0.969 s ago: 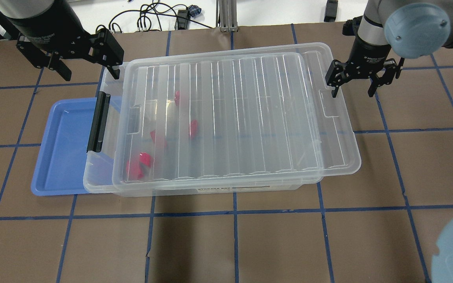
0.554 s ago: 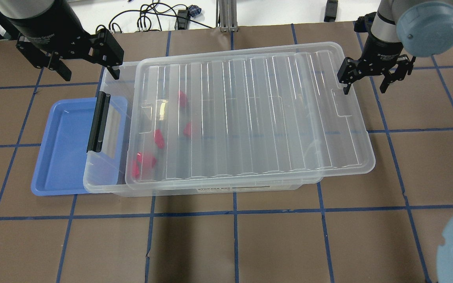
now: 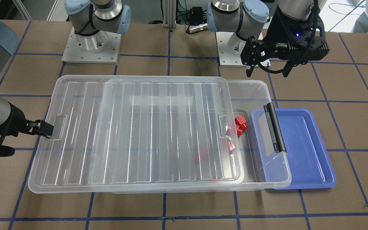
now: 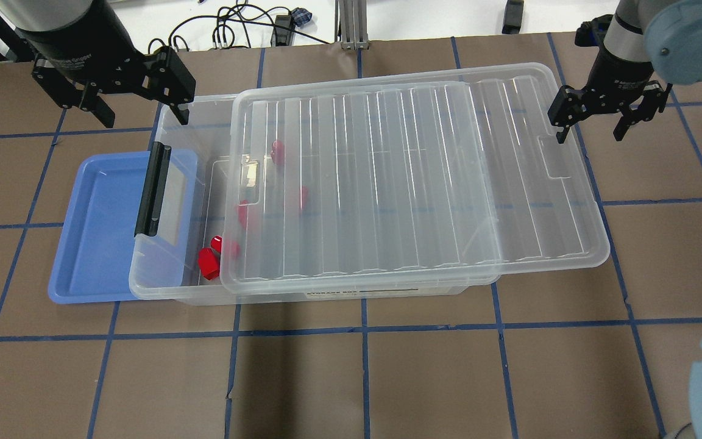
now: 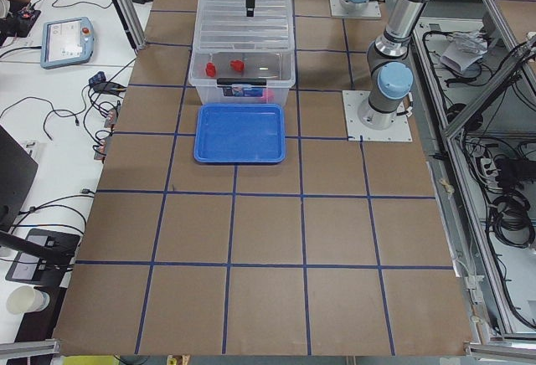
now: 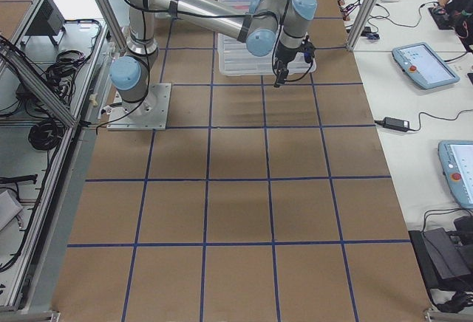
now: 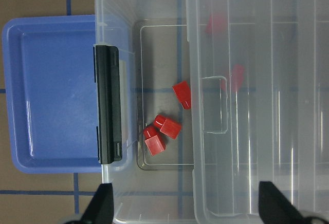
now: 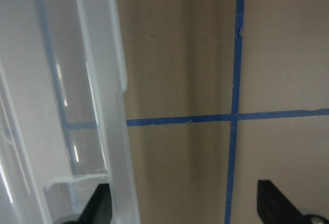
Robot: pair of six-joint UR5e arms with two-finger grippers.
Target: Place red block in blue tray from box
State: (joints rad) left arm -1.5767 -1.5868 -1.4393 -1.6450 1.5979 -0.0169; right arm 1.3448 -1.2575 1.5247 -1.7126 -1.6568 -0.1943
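Three small red plastic blocks [image 7: 168, 126] uncovered in large clear plastic bin [image 4: 205, 131]; ribbed clear lid [image 4: 412, 183] veils others; bin overlaps shallow blue plastic tray [image 4: 98, 231]. Left gripper [image 4: 144, 119], right gripper [image 4: 590, 137] both spread wide.

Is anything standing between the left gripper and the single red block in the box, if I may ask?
Nothing visible does: the lid is slid aside, its edge just beside the red block, which lies uncovered.

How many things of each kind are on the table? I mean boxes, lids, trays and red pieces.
box: 1
lid: 1
blue tray: 1
red pieces: at least 5; the clustered ones are hard to separate
Total: at least 8
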